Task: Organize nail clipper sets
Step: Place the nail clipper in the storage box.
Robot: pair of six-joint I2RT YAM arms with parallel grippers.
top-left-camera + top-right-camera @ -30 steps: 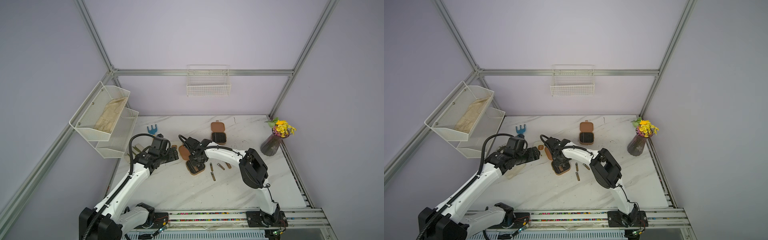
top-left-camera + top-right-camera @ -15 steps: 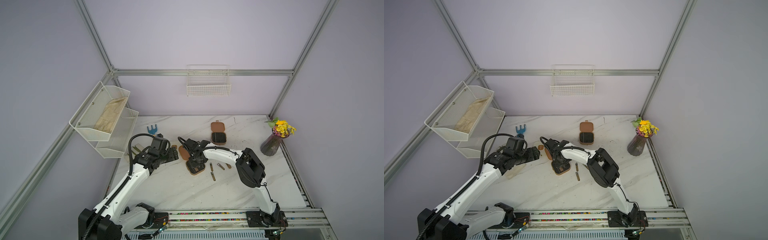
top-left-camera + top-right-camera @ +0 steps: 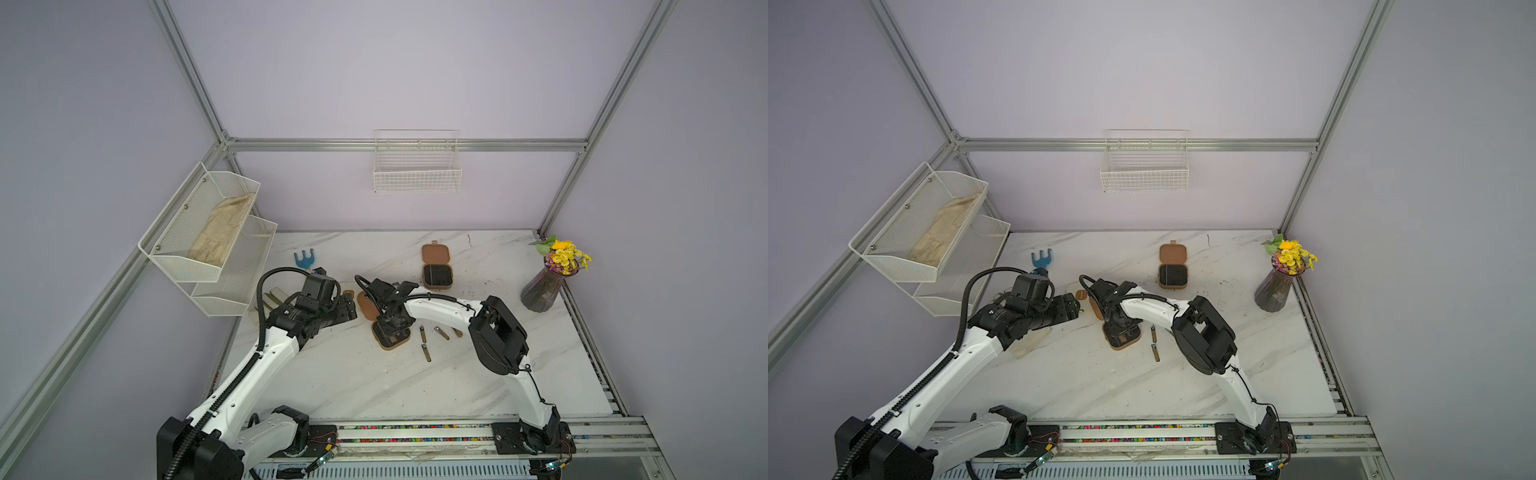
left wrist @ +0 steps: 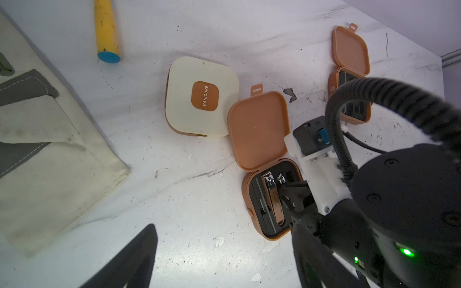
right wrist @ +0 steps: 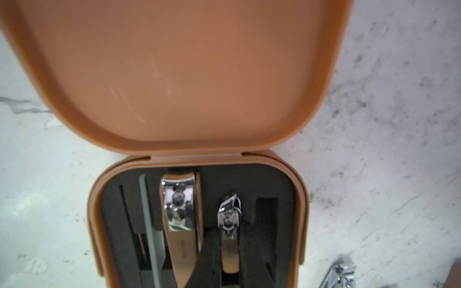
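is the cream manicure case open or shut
Shut. The cream manicure case has its lid down flush on its base, no black lining showing.

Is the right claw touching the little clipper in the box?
Touching. In the right wrist view the right gripper pinches the small clipper from both sides.

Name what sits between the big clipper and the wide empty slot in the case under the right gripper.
The small clipper, with the right gripper closed on it; the right wrist view shows this.
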